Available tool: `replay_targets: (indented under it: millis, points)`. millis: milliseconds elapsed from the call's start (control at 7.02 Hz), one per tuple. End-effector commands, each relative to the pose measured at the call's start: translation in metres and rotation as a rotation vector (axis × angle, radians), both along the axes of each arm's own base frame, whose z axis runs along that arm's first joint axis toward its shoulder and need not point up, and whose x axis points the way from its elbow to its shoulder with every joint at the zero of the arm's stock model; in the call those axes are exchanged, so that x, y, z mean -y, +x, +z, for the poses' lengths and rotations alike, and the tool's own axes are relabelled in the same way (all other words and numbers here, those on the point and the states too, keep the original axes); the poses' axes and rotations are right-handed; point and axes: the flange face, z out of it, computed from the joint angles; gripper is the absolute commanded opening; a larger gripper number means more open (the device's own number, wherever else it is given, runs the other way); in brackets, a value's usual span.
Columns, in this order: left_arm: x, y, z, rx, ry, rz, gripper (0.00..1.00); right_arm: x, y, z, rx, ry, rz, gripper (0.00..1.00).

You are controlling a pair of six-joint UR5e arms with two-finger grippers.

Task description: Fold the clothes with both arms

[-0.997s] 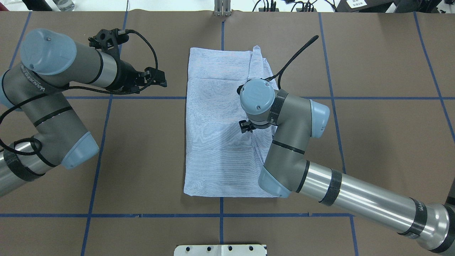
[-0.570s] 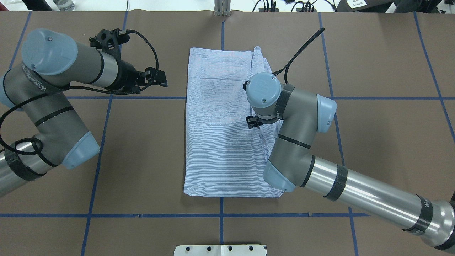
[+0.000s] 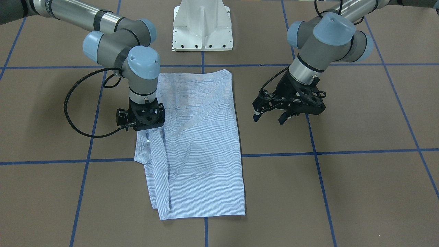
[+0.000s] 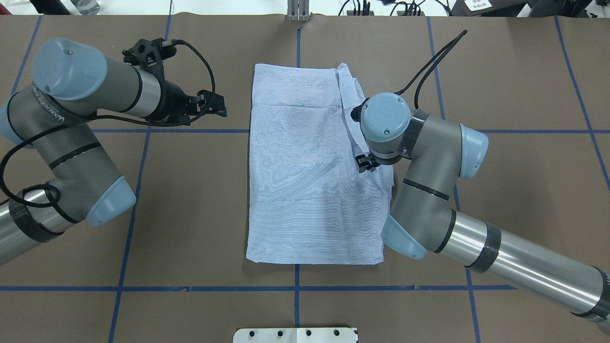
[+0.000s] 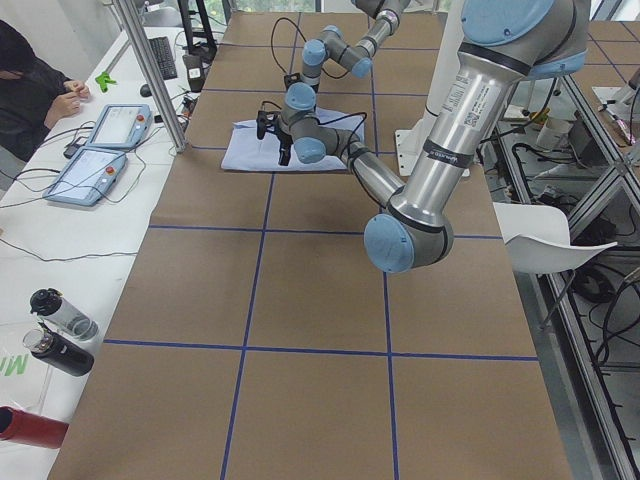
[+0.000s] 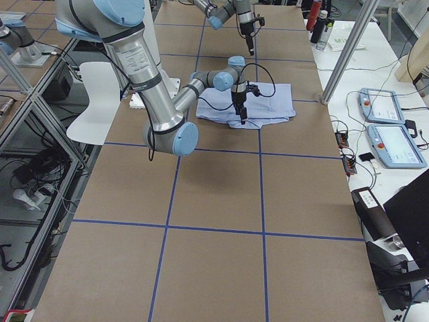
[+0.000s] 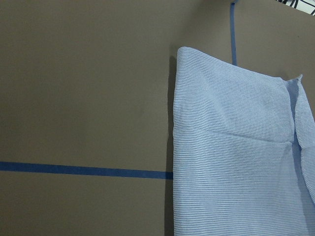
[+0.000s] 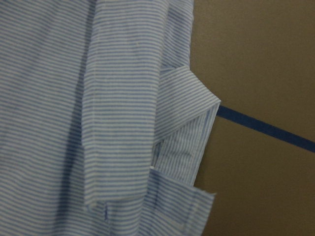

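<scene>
**Item:** striped shirt [image 4: 310, 190], folded into a long rectangle, lying flat mid-table [image 4: 190, 224].
**Handling (judged):** light, limp and unbreakable; the layers are likely to slip apart if pinched singly. Best taken at doubled edges or corners.
**Left claw** [image 3: 269, 118]: jaws apart, empty, beside the shirt toward the table's left edge.
**Right claw** [image 3: 146, 134]: pointing down at the shirt's loose right-edge strip. Whether it is open or gripping cannot be told.

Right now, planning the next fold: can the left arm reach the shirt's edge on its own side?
Probably yes. The left end effector hangs open beside the shirt, only bare table between them; the right arm is over the opposite edge.
</scene>
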Motion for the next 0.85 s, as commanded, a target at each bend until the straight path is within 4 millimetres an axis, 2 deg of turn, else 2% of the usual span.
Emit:
replay_targets:
  millis: [0, 142, 427, 570, 712]
  points:
    - [0.000, 0.000, -0.002, -0.003, 0.003, 0.000, 1.00, 0.001, 0.015, 0.024, -0.035, -0.011, 0.004, 1.00]
    - [0.000, 0.000, -0.005, -0.006, 0.004, 0.000, 1.00, 0.008, 0.024, 0.024, -0.030, -0.017, 0.017, 1.00]
    - [-0.002, -0.002, -0.009, -0.013, 0.012, 0.000, 1.00, 0.015, 0.044, -0.020, 0.056, 0.043, -0.006, 1.00]
    - [-0.003, -0.003, -0.011, -0.016, 0.014, 0.000, 1.00, 0.021, 0.043, -0.047, 0.108, 0.082, 0.000, 1.00]
    - [-0.003, -0.003, -0.012, -0.017, 0.016, 0.000, 1.00, 0.028, 0.034, -0.042, 0.142, 0.109, 0.007, 1.00]
